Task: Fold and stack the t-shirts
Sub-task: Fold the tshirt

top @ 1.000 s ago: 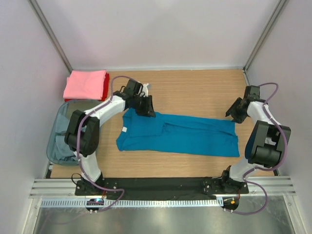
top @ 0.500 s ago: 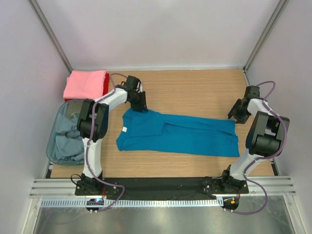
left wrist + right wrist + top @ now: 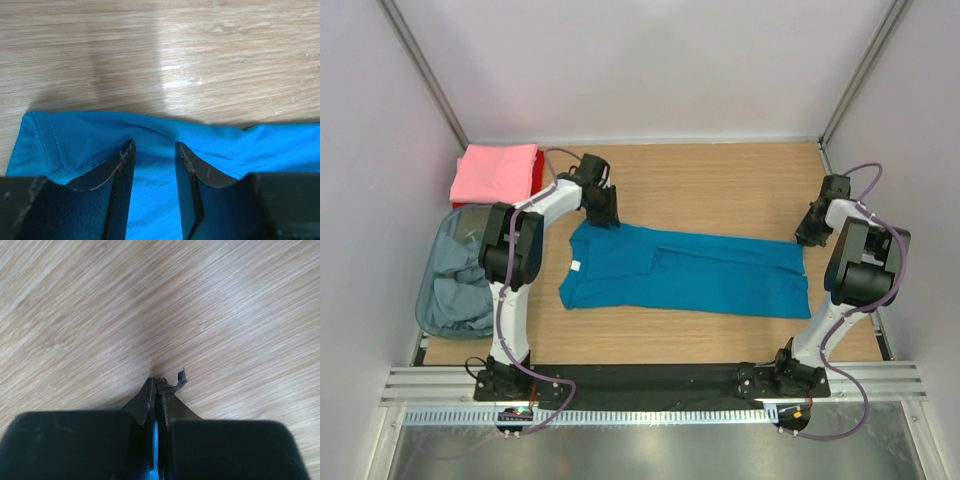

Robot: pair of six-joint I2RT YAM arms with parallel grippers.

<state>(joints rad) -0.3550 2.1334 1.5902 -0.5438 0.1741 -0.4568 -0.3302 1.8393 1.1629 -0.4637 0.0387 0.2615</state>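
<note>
A teal blue t-shirt [image 3: 690, 275] lies folded into a long band across the middle of the table. My left gripper [image 3: 607, 214] is down at its far left corner. In the left wrist view the jaws [image 3: 154, 150] stand apart with the teal cloth [image 3: 225, 145] lying flat between and under them. My right gripper [image 3: 807, 233] sits at the shirt's far right corner. In the right wrist view it [image 3: 156, 382] is shut, with a thin strip of teal cloth [image 3: 155, 437] pinched between the fingers. A folded pink t-shirt [image 3: 498, 172] rests on a red one [image 3: 537, 178] at the back left.
A translucent grey-blue bin [image 3: 427, 300] stands at the left edge with pale grey-blue shirts [image 3: 458, 290] inside. Metal frame posts [image 3: 425, 75] and white walls close in the wooden table [image 3: 720, 190].
The right gripper has gone from open to shut at the teal shirt's far right corner. The left gripper shifted slightly towards the back left and is still moving.
</note>
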